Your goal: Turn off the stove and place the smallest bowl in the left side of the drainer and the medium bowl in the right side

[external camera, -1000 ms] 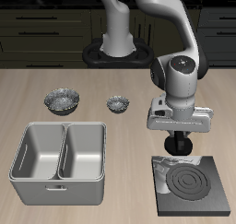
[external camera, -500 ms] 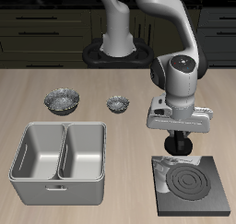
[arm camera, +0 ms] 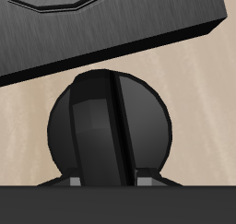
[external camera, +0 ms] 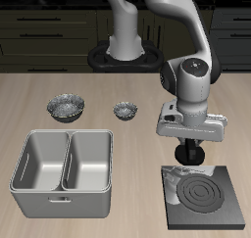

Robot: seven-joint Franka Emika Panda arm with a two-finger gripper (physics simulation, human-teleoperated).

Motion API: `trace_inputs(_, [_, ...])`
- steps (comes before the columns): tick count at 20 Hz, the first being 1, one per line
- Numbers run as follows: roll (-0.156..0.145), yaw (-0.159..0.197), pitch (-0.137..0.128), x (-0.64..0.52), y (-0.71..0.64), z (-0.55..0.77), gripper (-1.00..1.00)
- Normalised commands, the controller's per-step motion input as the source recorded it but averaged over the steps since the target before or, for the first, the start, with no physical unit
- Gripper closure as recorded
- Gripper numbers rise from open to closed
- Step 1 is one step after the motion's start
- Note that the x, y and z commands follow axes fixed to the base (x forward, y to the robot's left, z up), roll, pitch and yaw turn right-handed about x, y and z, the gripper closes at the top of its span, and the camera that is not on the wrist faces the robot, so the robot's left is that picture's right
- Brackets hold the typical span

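Note:
The stove [external camera: 208, 198] is a black square plate near the table's front edge, and its spiral coil [external camera: 203, 196] looks dark. My gripper [external camera: 189, 161] hangs straight down over the stove's back edge. In the wrist view the round black knob [arm camera: 109, 126] fills the middle, and my gripper [arm camera: 109, 180] has a fingertip on each side of the knob's raised ridge. The smallest bowl [external camera: 124, 110] sits farther back, mid-table. The medium bowl [external camera: 66, 107] lies beside it, behind the drainer [external camera: 62, 171], whose two compartments hold nothing.
A pale reflection of my arm shows on the stove's top, near its back corner. Behind the table run dark cabinets, and the robot's base stands at the back.

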Motion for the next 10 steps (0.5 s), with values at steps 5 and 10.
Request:
trace_inputs(5, [0.000, -0.048, 0.001, 0.00, -0.03, 0.07, 1.00])
trace_inputs(10, [-0.009, -0.037, -0.013, 0.00, -0.06, 0.08, 1.00])
